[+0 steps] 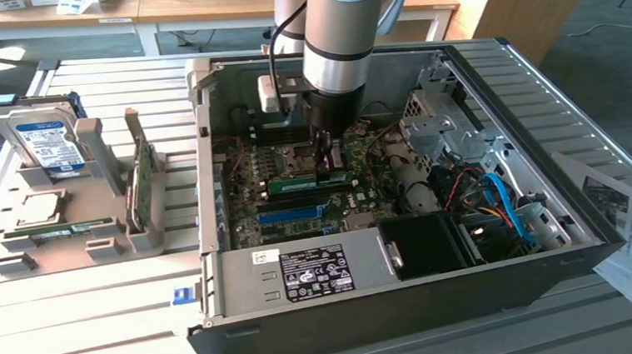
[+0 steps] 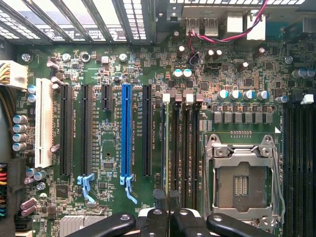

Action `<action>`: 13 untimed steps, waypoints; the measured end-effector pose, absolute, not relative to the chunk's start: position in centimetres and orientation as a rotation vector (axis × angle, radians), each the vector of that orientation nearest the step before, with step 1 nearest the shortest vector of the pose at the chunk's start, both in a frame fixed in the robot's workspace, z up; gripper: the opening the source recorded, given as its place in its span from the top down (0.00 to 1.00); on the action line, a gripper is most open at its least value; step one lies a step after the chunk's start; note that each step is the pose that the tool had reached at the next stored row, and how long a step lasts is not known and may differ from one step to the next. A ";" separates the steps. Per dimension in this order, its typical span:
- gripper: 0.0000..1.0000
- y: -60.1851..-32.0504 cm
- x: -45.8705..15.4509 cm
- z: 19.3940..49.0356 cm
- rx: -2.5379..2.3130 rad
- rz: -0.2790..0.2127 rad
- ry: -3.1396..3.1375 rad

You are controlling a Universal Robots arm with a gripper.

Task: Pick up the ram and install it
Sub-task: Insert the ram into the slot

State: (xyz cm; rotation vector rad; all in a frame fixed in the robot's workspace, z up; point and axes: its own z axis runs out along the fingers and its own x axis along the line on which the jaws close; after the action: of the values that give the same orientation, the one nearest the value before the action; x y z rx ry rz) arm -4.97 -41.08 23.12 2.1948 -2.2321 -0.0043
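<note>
Exterior view: the gripper (image 1: 327, 161) is clamped on the ram (image 1: 300, 181), holding it edge-down along the black memory slots (image 2: 183, 148) beside the CPU socket (image 2: 242, 182), apparently so its edge meets a slot squarely.

**Open above, hemmed in at the sides**

We find the case (image 1: 415, 312) open from above, with free room over the motherboard (image 2: 108, 64), where the gripper (image 1: 328, 172) stands low, closed on the ram (image 1: 294, 182). The power supply (image 1: 300, 274) walls the side nearest the exterior camera. The drive cage (image 1: 441, 126) and cables (image 1: 504, 201) crowd the exterior view's right, and the CPU socket (image 2: 242, 185) sits just beside the memory slots (image 2: 185, 148).
</note>
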 end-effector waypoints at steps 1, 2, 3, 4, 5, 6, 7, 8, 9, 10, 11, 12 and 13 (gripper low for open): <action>0.88 -41.1 -5.0 23.1 2.195 -0.004 -2.232; 0.88 -41.1 -5.0 23.1 2.195 -0.004 -2.232; 0.88 -41.1 -5.0 23.1 2.195 -0.004 -2.232; 0.88 -41.1 -5.0 23.1 2.195 -0.004 -2.232; 0.88 -41.1 -5.0 23.1 2.195 -0.004 -2.232; 0.88 -41.1 -5.0 23.1 2.195 -0.004 -2.232; 0.88 -41.1 -4.9 23.1 2.195 -0.004 -2.232; 0.88 -41.1 -4.9 23.1 2.195 -0.004 -2.232; 0.88 -41.1 -4.9 23.0 2.195 -0.004 -2.232; 0.88 -41.1 -4.9 23.0 2.195 -0.003 -2.232; 0.88 -41.1 -4.9 23.0 2.195 -0.003 -2.232; 0.88 -41.1 -4.9 23.0 2.195 -0.003 -2.232; 0.88 -41.1 -5.0 23.0 2.195 -0.003 -2.233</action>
State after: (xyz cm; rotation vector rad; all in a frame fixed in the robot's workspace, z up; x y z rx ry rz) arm -4.95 -41.08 22.95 2.1953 -2.2327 -0.0030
